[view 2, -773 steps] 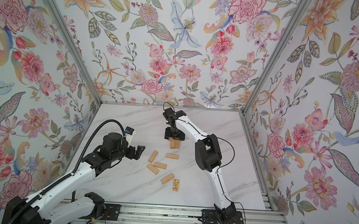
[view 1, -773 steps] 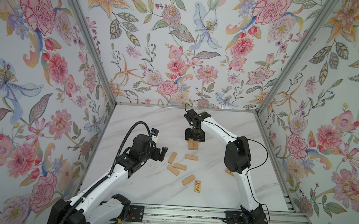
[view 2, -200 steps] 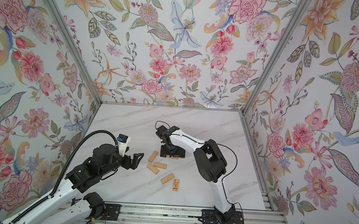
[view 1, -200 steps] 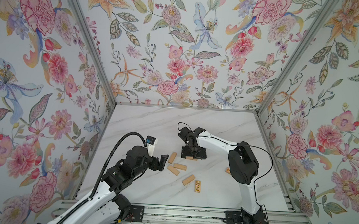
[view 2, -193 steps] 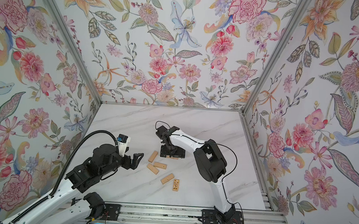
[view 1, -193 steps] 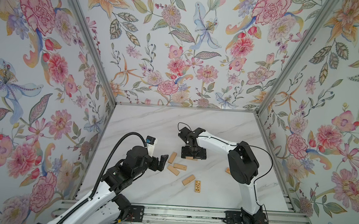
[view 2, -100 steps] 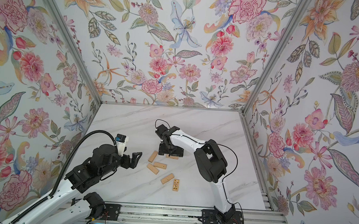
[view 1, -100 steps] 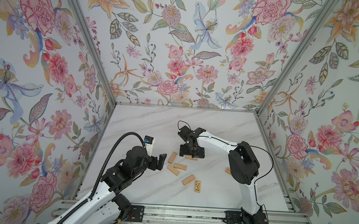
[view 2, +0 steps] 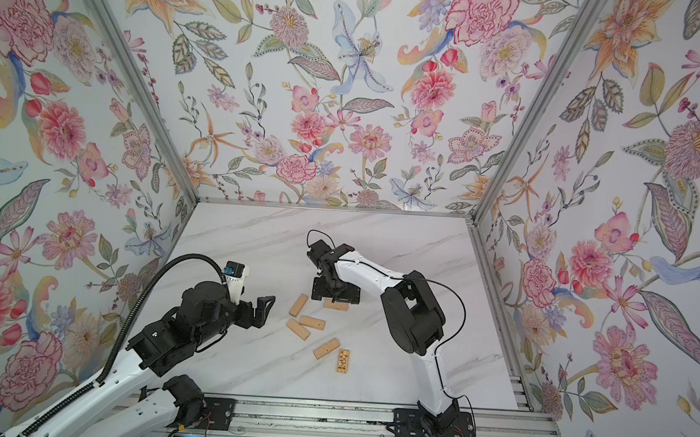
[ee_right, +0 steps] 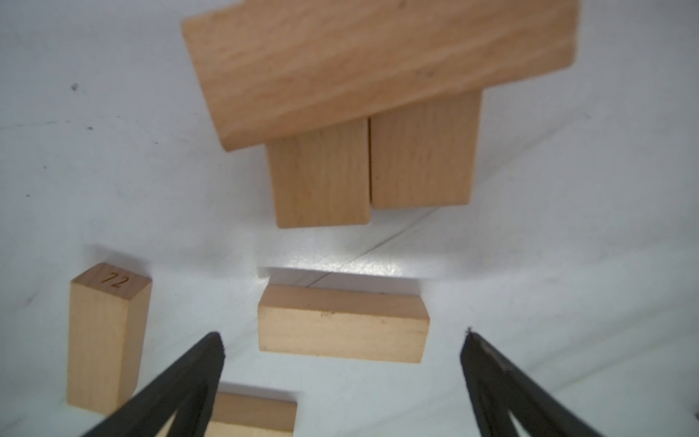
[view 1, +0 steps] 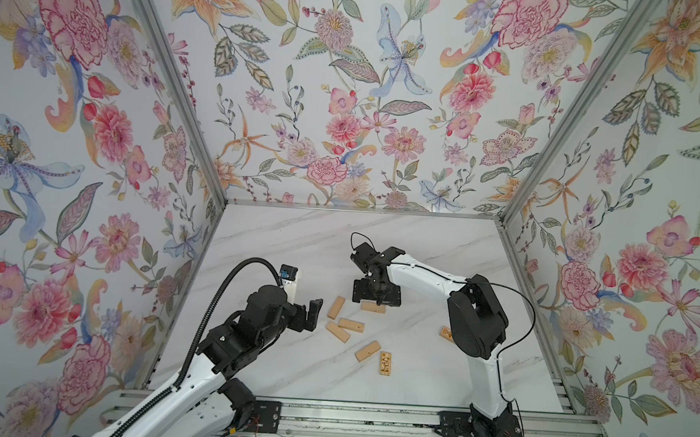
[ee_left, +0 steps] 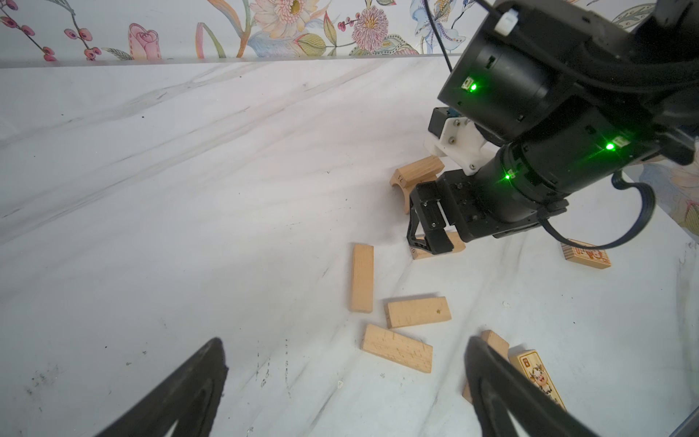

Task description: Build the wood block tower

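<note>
Hovering, jaws apart, the right gripper (ee_right: 342, 335) hangs over a loose block (ee_right: 342, 321) beside the tower (ee_right: 378, 68); the left gripper (view 1: 312, 311), likewise spread and empty, sits at 9 o'clock of the scattered wood blocks (view 1: 350, 325).

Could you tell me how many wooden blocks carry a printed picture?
2. The front printed block lies beside a plain block; the second printed block sits half hidden behind the right arm. Others may lie face down.
</note>
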{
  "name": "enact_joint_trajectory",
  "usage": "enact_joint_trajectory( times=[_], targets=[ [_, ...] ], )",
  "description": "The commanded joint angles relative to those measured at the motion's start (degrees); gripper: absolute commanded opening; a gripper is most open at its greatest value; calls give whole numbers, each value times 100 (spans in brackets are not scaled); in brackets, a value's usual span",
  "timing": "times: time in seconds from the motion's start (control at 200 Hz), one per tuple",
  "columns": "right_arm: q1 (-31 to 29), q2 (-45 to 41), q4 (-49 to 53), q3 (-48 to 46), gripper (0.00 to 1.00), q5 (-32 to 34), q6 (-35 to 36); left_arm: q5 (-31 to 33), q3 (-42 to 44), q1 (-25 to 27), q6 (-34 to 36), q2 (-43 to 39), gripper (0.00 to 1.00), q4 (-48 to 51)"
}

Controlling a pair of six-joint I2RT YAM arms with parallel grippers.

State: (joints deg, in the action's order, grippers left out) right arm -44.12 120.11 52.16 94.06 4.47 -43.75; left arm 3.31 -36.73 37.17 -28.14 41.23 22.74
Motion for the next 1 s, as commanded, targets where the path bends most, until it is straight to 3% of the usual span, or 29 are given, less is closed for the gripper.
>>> enact_joint_trajectory(
  times=[0.0, 0.991],
  targets=[
    [-8, -190, 20, 105, 100, -27, 13, 133, 30, 27, -65, 1, 99, 64],
    [-96, -189, -298, -453, 93, -19, -626, -88, 110, -8, 160, 468, 99, -256]
  ],
)
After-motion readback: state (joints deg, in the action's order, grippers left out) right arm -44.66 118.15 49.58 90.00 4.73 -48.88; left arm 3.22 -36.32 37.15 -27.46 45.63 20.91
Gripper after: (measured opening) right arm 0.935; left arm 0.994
